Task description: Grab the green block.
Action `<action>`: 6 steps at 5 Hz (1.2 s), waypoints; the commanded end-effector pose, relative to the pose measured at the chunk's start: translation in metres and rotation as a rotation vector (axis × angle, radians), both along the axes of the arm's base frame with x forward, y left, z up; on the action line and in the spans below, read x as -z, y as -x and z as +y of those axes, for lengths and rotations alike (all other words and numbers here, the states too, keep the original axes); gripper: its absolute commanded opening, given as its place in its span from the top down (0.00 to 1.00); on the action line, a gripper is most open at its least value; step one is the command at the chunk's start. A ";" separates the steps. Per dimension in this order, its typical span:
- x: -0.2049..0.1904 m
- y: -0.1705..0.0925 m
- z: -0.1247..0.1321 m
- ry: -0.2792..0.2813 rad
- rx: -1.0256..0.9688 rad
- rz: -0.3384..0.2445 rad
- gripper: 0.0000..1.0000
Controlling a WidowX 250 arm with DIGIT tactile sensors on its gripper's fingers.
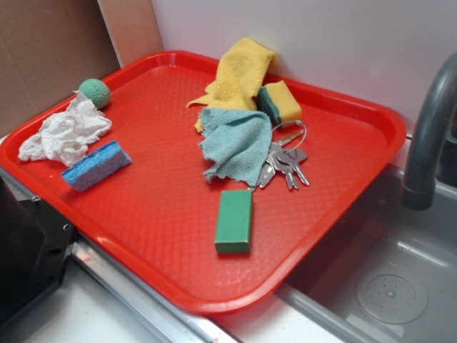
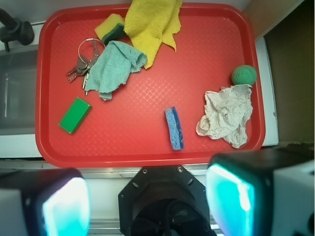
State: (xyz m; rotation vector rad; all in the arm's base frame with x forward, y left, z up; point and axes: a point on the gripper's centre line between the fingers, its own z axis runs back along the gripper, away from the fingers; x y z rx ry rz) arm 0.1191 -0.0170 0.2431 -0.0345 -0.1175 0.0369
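Green block target: gripper point(image 2: 147, 201) hung high above the near edge of the red tray point(image 2: 147, 152), its two pads spread wide apart and nothing between them.
Green block position: green block point(image 2: 75, 114) lay flat on the tray's left side in the wrist view, apart from everything, nearest the keys point(image 2: 81, 66) and teal cloth point(image 2: 115, 69).
Lookalike risk: the yellow sponge point(image 2: 110, 27) with its green face and the green ball point(image 2: 244, 75) could draw the approach off target.
Snag risk: a descent drifting toward the keys might catch the cloth.
Slip risk: closing across the block's long side would likely push it away.
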 end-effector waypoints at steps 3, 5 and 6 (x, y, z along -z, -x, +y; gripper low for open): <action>0.065 -0.020 -0.062 -0.019 -0.281 -0.041 0.00; 0.122 -0.057 -0.117 0.029 -0.511 -0.032 0.00; 0.159 -0.064 -0.127 0.042 -0.490 0.038 0.00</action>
